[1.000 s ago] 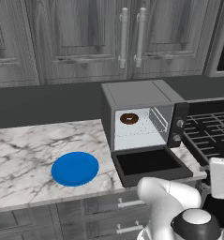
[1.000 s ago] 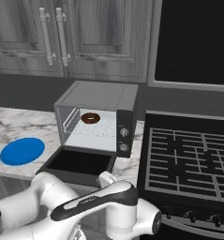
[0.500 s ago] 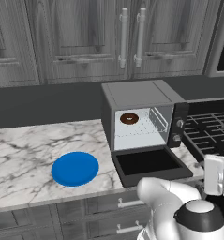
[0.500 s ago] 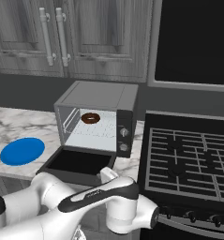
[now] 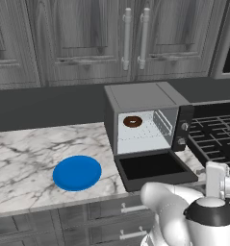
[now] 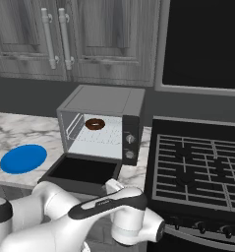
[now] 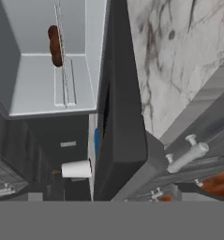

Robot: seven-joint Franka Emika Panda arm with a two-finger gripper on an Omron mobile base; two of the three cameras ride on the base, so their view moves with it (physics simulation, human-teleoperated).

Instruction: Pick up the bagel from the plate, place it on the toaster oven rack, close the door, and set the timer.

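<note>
The bagel (image 5: 132, 121) (image 6: 94, 124) lies on the toaster oven rack (image 5: 140, 136) (image 6: 102, 140) inside the open oven. In the hand view, which is rolled on its side, the bagel (image 7: 55, 45) is at the upper left against the rack (image 7: 62, 70), seen edge-on. The door (image 5: 152, 166) (image 6: 83, 170) (image 7: 122, 117) hangs down flat over the counter's front. The blue plate (image 5: 77, 172) (image 6: 23, 158) is bare, left of the oven. My gripper (image 5: 215, 177) (image 6: 112, 186) is low at the door's front right corner, open and holding nothing.
A gas stove (image 6: 197, 167) (image 5: 215, 134) stands right of the oven. Two knobs (image 6: 129, 146) are on the oven's right panel. The marble counter (image 5: 25, 158) (image 7: 174, 56) spreads left. Drawers with bar handles (image 7: 186, 154) lie below, and cabinet doors (image 5: 135, 38) above.
My hand has edged slightly left toward the door's front corner. Bagel, plate and door have not moved.
</note>
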